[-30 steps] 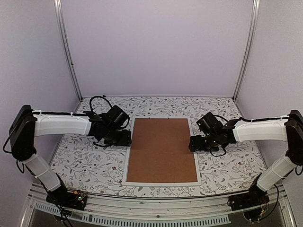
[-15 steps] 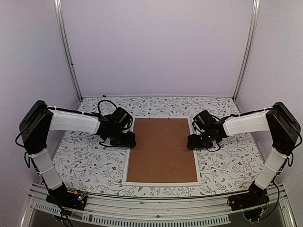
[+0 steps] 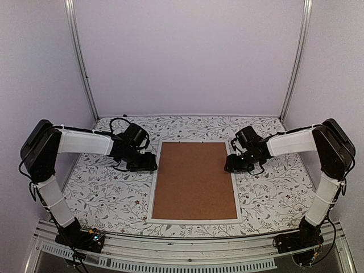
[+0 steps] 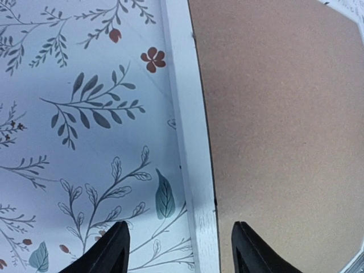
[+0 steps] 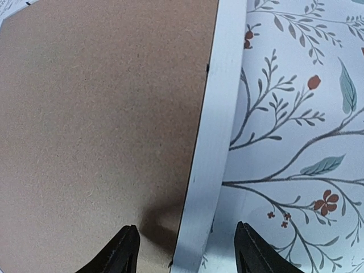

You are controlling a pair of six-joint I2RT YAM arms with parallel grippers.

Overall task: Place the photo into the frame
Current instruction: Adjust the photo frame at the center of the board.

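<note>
The brown board (image 3: 194,181) fills the whole inside of the frame (image 3: 193,221), so whatever sits under it can't be seen. In both wrist views the frame runs off the top and bottom edges. Only the fingertips (image 4: 114,256) of the left gripper (image 4: 179,227) and right gripper (image 5: 186,227) poke in at the bottom. From above, the fingers beside the frame are just dark blobs.

Free tablecloth (image 4: 68,68) flanking the frame (image 4: 195,170)
</note>
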